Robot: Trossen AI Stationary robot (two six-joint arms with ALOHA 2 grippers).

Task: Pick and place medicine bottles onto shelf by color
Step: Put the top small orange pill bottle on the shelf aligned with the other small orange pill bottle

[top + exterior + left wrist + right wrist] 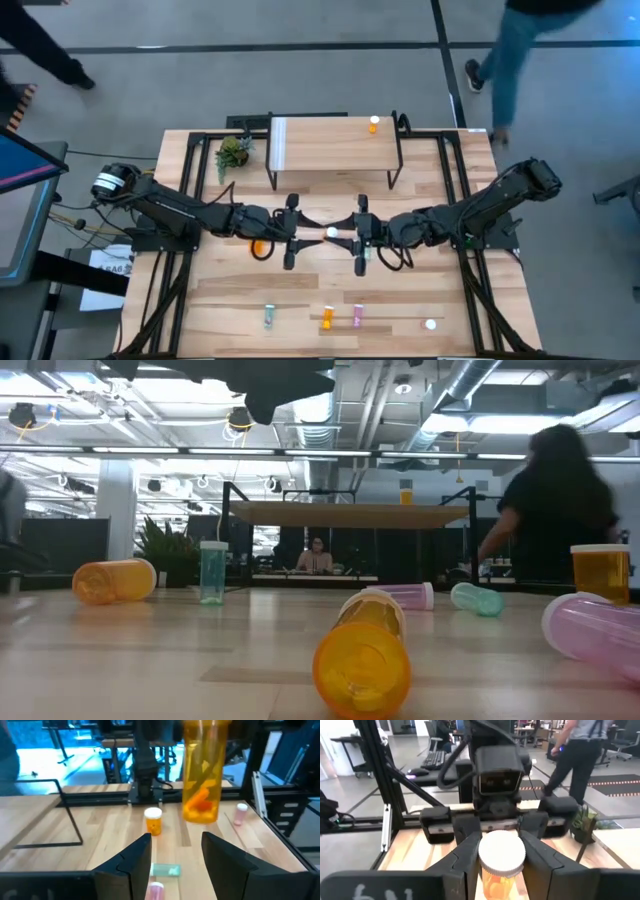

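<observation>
High view: both arms meet at the table's middle, the right gripper clamped on a large orange bottle by its white cap end. The left gripper faces it with fingers apart, just clear of the bottle's base. Inside the bottle something orange shows through the wall (what it is, I cannot tell). The shelf stands at the far edge with one small orange bottle upright near its right end, a plant beside its left. Along the near edge lie a teal bottle, an orange one and a pink bottle
</observation>
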